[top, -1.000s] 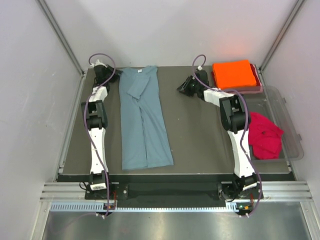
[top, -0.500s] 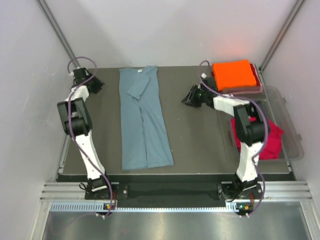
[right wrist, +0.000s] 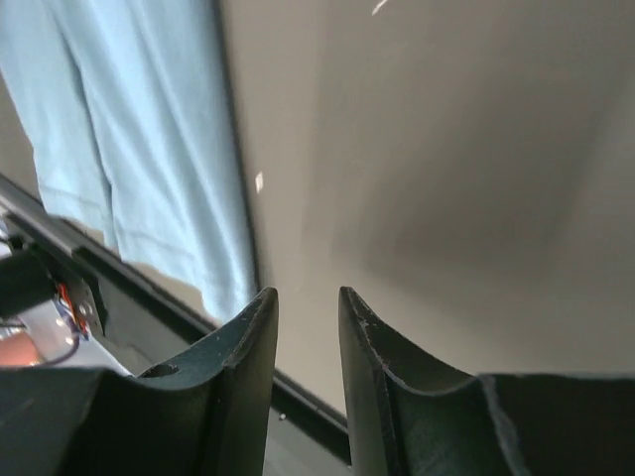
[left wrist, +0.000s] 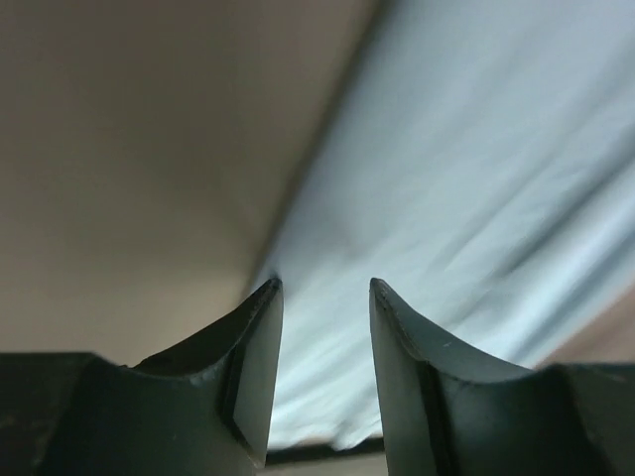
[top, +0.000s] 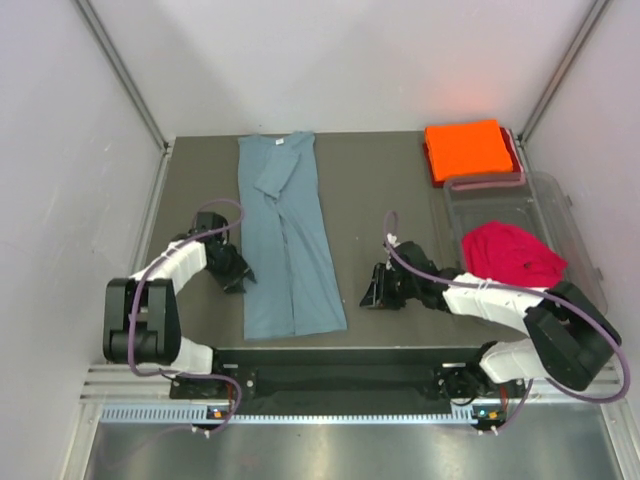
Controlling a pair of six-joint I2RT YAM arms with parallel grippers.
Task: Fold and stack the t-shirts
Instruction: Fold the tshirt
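Left claw [top: 237,273] is holding its jaws spread and empty, with the grey-blue t-shirt [top: 287,240] lying flat on the table [top: 385,200] just to its right. Right claw [top: 372,291] is standing slightly parted, gripping nothing, with the same shirt near its left. The orange t-shirt [top: 466,148] is sitting folded far beyond it, and the red t-shirt [top: 510,252] is lying bunched to its right.

The left gripper [top: 236,272] sits just beside the grey-blue shirt [top: 285,230] on its left edge — the right gripper [top: 374,290] near the opposite edge, apart. The red shirt [top: 510,252] lies to the right of the right jaws and the orange shirt well behind them.
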